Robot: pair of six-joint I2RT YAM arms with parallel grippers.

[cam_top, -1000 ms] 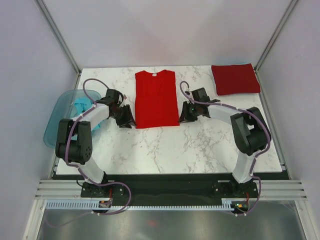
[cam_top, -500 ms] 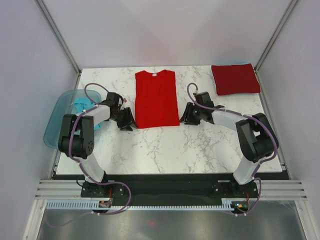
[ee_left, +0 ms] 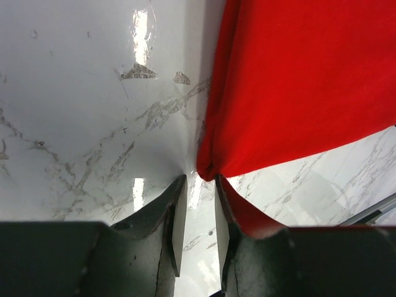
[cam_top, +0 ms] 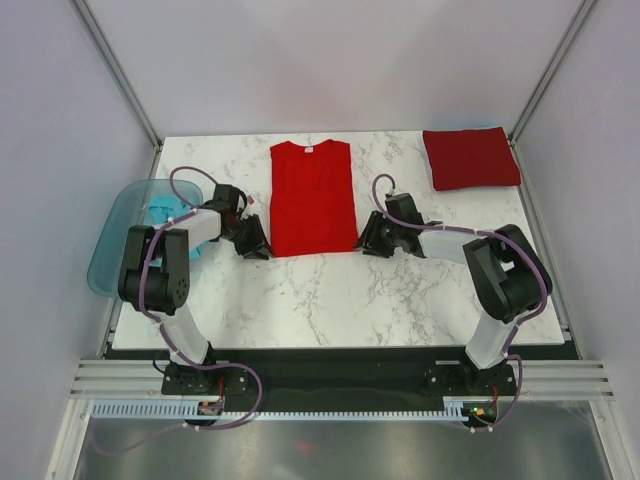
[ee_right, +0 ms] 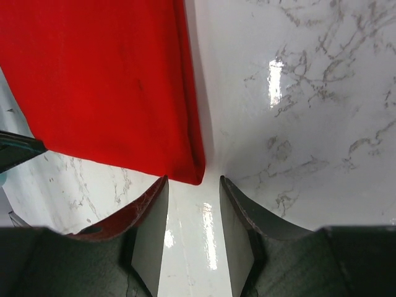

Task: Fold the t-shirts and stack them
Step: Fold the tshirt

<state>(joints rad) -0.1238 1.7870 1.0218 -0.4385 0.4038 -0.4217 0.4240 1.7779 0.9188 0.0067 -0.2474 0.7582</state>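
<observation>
The left arm hides part of the teal t-shirt (cam_top: 163, 212); left gripper (ee_left: 199, 185) and right gripper (ee_right: 193, 182), jaws apart, sit at the red t-shirt's (cam_top: 313, 200) near corners.

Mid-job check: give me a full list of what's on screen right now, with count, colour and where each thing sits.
bright red t-shirt: one, bright red, flat at the middle of the table's far half, sleeves folded in
crimson t-shirt: one, dark crimson, folded into a square at the far right corner
teal cloth: one, teal-blue, bunched inside the tub
tub: one, translucent blue, at the table's left edge
table: one, white marble pattern, under everything
left gripper: one, black, jaws apart, at the red shirt's near left corner
right gripper: one, black, jaws apart, at the red shirt's near right corner
</observation>
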